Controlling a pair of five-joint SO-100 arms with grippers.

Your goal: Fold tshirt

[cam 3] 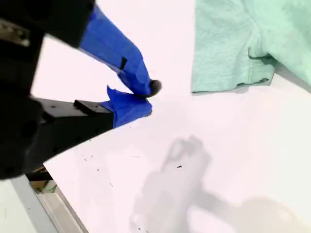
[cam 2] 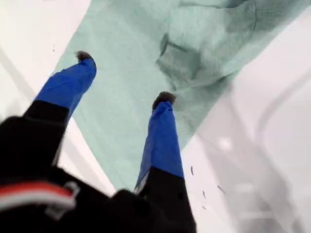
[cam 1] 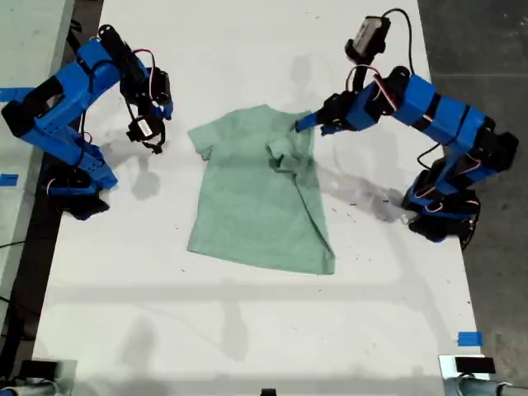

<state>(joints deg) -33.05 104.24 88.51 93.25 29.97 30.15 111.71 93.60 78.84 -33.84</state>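
A long white table point(cam 1: 247, 330) fills most of the exterior view, its surface marked with small dark specks and soft grey shadows under bright overhead light. A scrap of blue tape point(cam 1: 469, 338) sticks near its edge at the exterior view's lower right. Beyond the table at the exterior view's right lies a dark grey floor point(cam 1: 487, 49).

Tabletop point(cam 1: 247, 330): white, smooth, with soft grey shadows across it and small dark specks near the exterior view's right side.
Blue tape point(cam 1: 469, 338): a small piece stuck on the tabletop at the exterior view's lower right.
Second blue tape point(cam 1: 8, 179): a small piece on the pale surface at the exterior view's left edge.
Floor point(cam 1: 495, 49): dark grey, beyond the tabletop at the exterior view's right.
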